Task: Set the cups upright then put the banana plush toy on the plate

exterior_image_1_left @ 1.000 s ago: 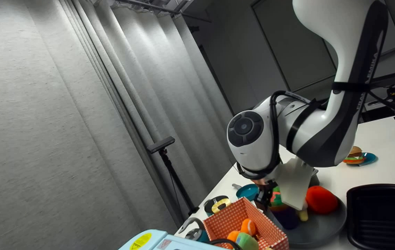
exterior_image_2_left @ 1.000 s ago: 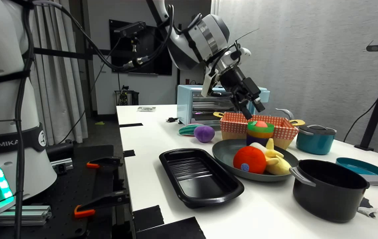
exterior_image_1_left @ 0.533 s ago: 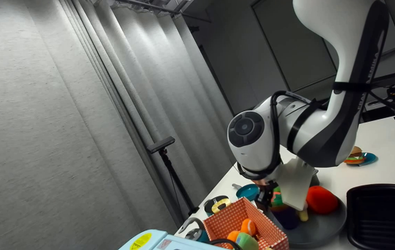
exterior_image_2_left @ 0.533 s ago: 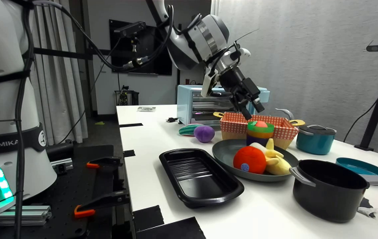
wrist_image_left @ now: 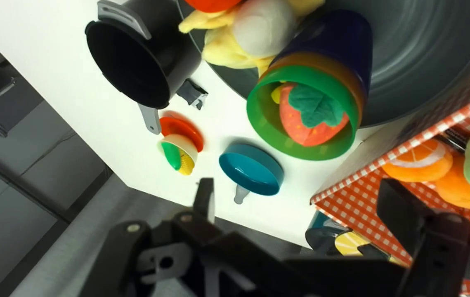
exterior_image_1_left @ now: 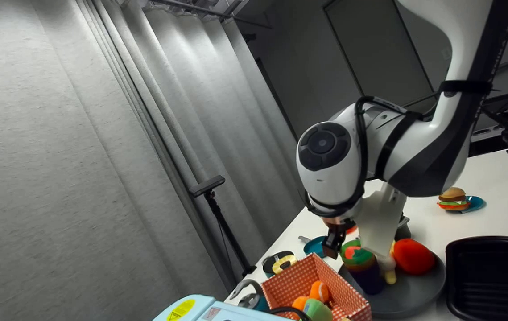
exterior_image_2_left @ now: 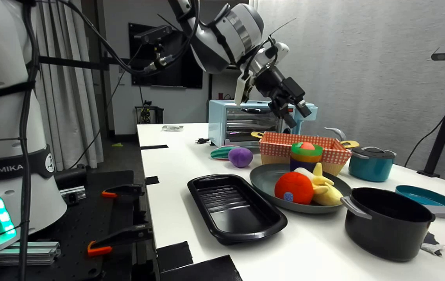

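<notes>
Hand (exterior_image_2_left: 297, 117), 2 jaws apart — nested cups (exterior_image_2_left: 306, 159) upright beside banana plush (exterior_image_2_left: 323, 182).

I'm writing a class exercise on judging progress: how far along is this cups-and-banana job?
Looks done: the cups stand upright, nested mouth-up in the gray pan. In hand: nothing; the jaws are open with nothing between them. Left: the banana plush toy lies in that pan, so if the red dish is the plate meant, moving it there is what remains.
</notes>
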`<state>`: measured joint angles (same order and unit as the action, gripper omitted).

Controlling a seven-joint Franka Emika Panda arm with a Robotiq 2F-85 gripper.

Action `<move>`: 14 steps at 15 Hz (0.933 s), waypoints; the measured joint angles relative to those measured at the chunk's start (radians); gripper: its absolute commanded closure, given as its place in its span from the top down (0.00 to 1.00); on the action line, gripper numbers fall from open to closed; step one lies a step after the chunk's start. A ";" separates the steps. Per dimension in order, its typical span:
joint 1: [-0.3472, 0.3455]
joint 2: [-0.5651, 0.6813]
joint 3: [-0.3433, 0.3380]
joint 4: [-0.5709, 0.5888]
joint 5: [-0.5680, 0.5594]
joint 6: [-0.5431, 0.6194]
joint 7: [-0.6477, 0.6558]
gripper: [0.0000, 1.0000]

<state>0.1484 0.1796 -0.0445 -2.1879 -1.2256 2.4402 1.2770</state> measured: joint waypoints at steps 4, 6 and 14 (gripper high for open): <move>-0.006 -0.076 0.010 -0.074 -0.011 0.000 0.050 1.00; -0.009 -0.113 0.016 -0.113 -0.011 0.000 0.076 1.00; -0.016 -0.187 0.054 -0.181 0.070 -0.134 0.304 1.00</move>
<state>0.1329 -0.0078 0.0099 -2.3685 -1.1559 2.3061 1.5812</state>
